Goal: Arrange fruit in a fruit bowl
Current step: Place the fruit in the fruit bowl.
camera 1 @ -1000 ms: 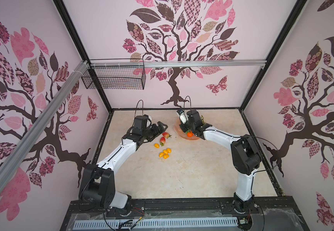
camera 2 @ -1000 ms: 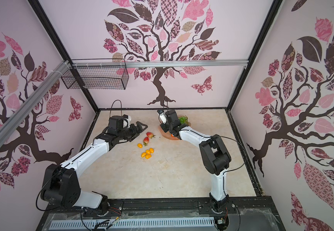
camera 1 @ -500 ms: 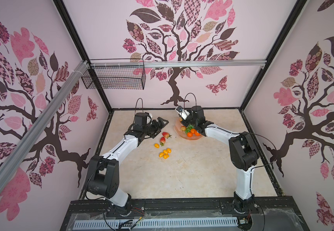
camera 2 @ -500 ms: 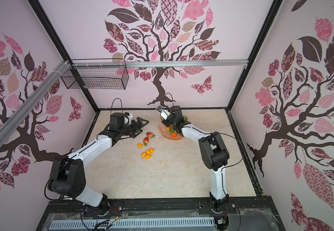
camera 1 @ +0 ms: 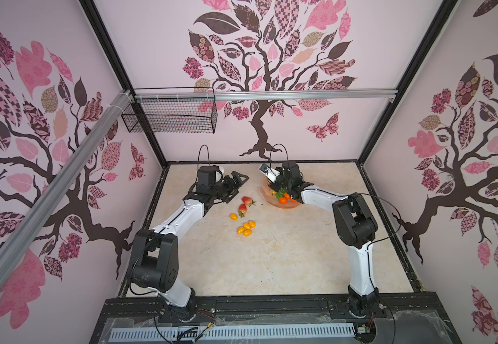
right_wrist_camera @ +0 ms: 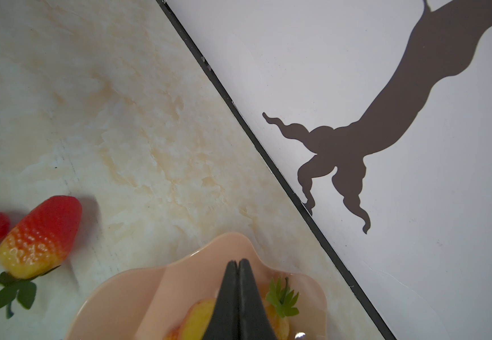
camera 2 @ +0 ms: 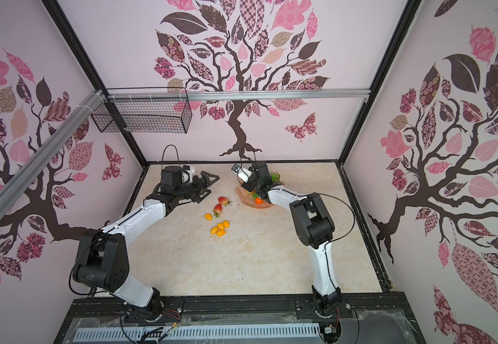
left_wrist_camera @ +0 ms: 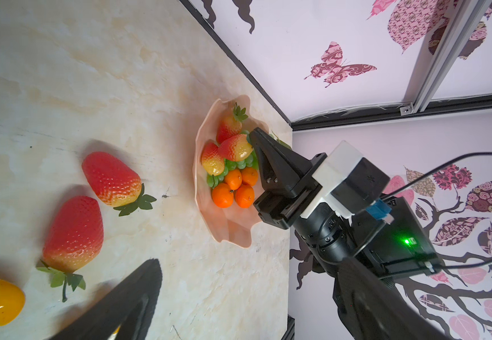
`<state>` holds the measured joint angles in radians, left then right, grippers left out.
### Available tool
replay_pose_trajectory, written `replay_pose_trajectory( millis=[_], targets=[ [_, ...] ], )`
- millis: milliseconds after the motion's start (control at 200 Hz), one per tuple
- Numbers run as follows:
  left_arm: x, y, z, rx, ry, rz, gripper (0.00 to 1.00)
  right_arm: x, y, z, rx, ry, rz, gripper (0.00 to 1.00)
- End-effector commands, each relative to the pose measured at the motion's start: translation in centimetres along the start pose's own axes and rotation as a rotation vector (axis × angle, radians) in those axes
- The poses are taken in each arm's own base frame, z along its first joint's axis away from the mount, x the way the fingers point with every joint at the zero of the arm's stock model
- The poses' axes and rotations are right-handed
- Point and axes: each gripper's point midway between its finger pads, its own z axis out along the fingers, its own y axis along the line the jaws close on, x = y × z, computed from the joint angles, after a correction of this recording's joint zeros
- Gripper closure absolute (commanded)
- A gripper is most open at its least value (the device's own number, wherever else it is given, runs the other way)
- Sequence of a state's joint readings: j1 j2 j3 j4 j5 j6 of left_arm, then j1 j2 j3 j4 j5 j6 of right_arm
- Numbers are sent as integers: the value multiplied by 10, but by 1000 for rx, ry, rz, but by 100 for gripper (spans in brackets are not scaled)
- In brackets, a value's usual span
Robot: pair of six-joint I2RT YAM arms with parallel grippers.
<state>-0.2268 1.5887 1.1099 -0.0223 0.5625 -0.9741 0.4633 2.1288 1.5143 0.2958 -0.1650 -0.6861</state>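
Over the fruit bowl (left_wrist_camera: 233, 235), right tool (right_wrist_camera: 238, 262) closed, empty; left tool (camera 1: 240, 186) gapes; loose strawberries (camera 1: 247, 201) splay stems apart.

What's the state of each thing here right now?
Fruit bowl: upright, partly filled.
Strawberries in bowl: three, piled.
Tangerines: four, in bowl.
Grapes: in bowl, partly covered.
Loose strawberries: two, lying outside bowl.
Tomatoes: five, loose outside bowl.
Left end effector: open, empty.
Right end effector: shut, empty, over bowl.
Wire basket: hanging, contents unclear.
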Motion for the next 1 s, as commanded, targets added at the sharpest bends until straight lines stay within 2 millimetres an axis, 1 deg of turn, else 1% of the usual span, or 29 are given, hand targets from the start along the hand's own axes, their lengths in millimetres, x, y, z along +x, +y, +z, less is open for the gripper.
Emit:
replay_pose_trajectory(
  millis=[0,190,310,480,530,675,915,995],
  targets=[
    [-11,-14,0,33,-20,34,2,11,-1,15,13,12,-23,100],
    [-13,-12,-2,25,-21,38,2,18,-5,22,38,17,-27,100],
    [-14,-11,-4,22,-23,39,2,20,-3,25,31,16,-29,100],
    [-12,-8,-5,13,-20,36,2,24,14,23,-53,17,-25,100],
    [-11,-7,-5,13,-19,35,2,23,21,20,-83,11,-23,98],
    [-10,-7,-6,14,-15,32,2,18,32,13,-146,-12,-10,92],
    [-7,-10,-11,18,-10,47,2,4,38,2,-202,-45,25,84],
    [-5,-11,-14,14,-9,57,2,-4,37,-3,-213,-66,45,81]
  ],
)
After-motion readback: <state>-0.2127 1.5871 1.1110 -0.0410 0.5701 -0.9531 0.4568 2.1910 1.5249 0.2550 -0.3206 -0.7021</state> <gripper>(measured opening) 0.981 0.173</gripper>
